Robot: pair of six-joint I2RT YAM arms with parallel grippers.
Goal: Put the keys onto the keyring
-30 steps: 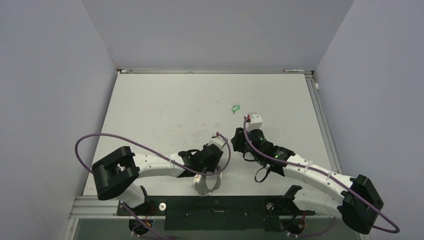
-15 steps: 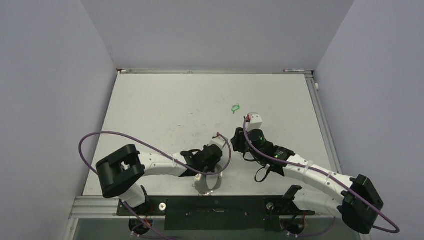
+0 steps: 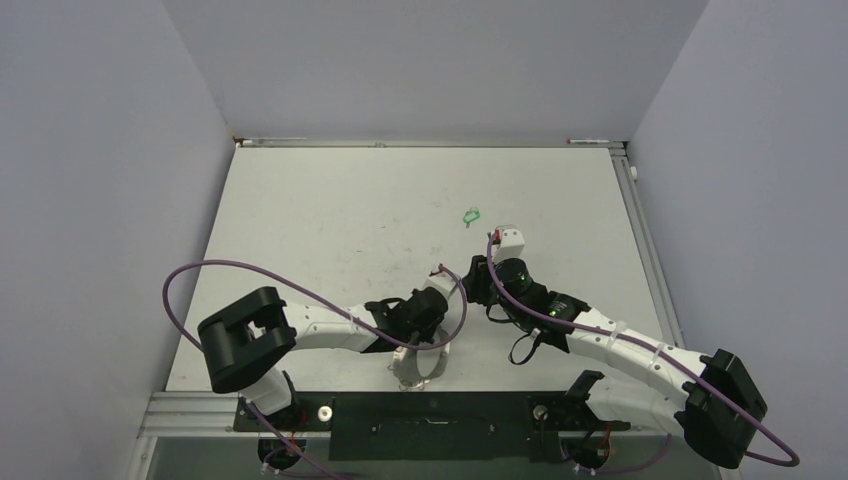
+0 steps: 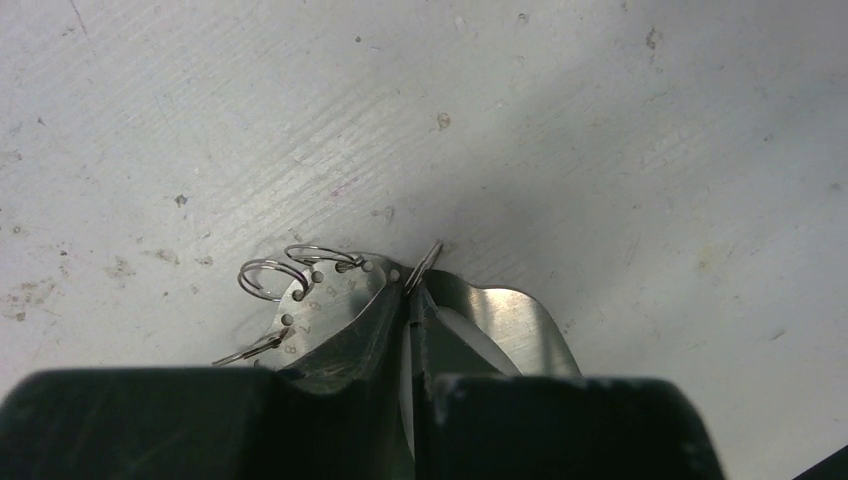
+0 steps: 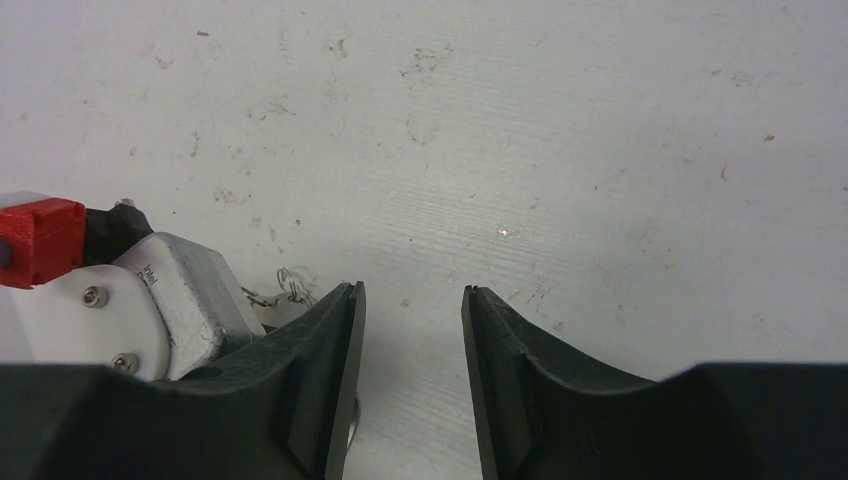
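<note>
The keyring (image 4: 515, 318) is a flat grey metal ring lying at the table's near edge (image 3: 428, 372). Tiny wire loops (image 4: 268, 278) line its rim. My left gripper (image 4: 412, 300) points down onto it, the jaws pressed together on the ring's rim, and one wire loop (image 4: 425, 264) sticks out just past the fingertips. The green key (image 3: 470, 214) lies alone farther back on the table, apart from both grippers. My right gripper (image 5: 412, 300) stands open and empty well above the table, right beside the left wrist (image 3: 430, 305); a few wire loops (image 5: 290, 285) show next to its left finger.
The left arm's wrist camera block (image 5: 130, 300), white with a red tip, sits close to the right gripper's left finger. The table's near edge and the black base rail (image 3: 430, 420) lie right in front of the keyring. Grey walls enclose the table on three sides.
The left gripper's jaws have closed onto the keyring's rim, and the left arm has shifted slightly to the right. The right arm and the green key have stayed put.
</note>
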